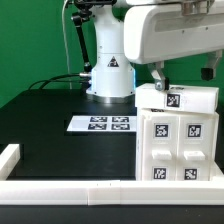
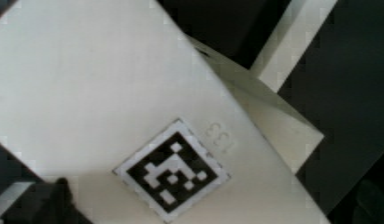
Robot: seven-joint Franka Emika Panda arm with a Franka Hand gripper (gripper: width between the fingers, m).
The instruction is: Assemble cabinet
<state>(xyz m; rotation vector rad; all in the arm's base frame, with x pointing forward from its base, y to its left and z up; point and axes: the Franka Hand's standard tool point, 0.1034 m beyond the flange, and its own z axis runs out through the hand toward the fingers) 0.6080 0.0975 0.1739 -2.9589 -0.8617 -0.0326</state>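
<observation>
Robot arm over the cabinet (image 1: 175, 140) at 4 o'clock on the black surface (image 1: 50, 110)
Claw (image 1: 160, 80) touches the cabinet's top; it is fully open; marker board (image 1: 100, 124) lies apart toward 9 o'clock

We saw bright, even light, the cabinet (image 1: 177, 135) nearly washed out against the dark table (image 1: 50, 105). Our wrist view was soft and blurred; shadows were faint.
</observation>
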